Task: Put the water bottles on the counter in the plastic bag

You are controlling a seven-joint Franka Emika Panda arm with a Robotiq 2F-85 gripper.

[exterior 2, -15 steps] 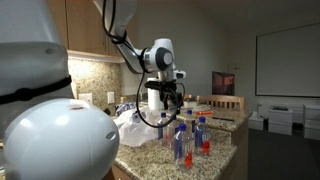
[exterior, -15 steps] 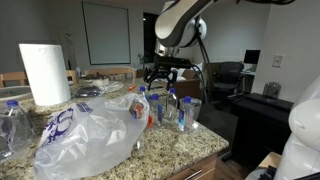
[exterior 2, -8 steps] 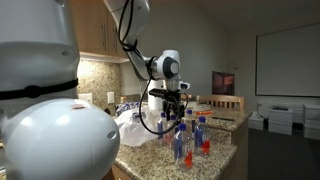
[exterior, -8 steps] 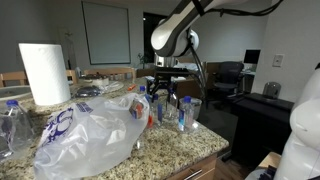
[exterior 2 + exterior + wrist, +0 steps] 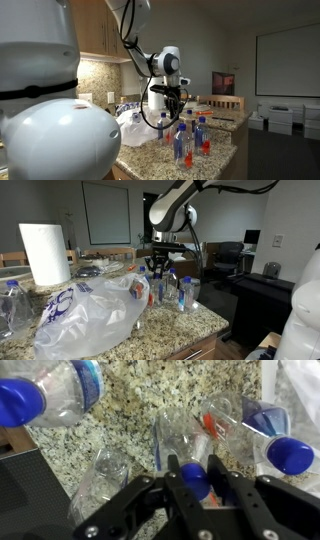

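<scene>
Several small clear water bottles (image 5: 185, 292) with blue caps stand in a cluster on the speckled granite counter (image 5: 180, 328), also seen in an exterior view as bottles (image 5: 186, 140). My gripper (image 5: 160, 270) hangs straight down over the cluster. In the wrist view the gripper (image 5: 194, 461) has its two black fingers pressed on either side of one bottle's blue cap (image 5: 195, 480). The crinkled whitish plastic bag (image 5: 90, 310) with blue lettering lies beside the bottles, away from the gripper.
A tall paper-towel roll (image 5: 45, 253) stands at the back of the counter. Another bottle (image 5: 12, 300) stands beyond the bag. In the wrist view more bottles surround the held one: one (image 5: 55, 392) above left, one (image 5: 250, 422) right, one (image 5: 100, 475) lower left.
The gripper has come down onto the bottle cluster, and its jaws have closed in from wide open onto one blue cap.
</scene>
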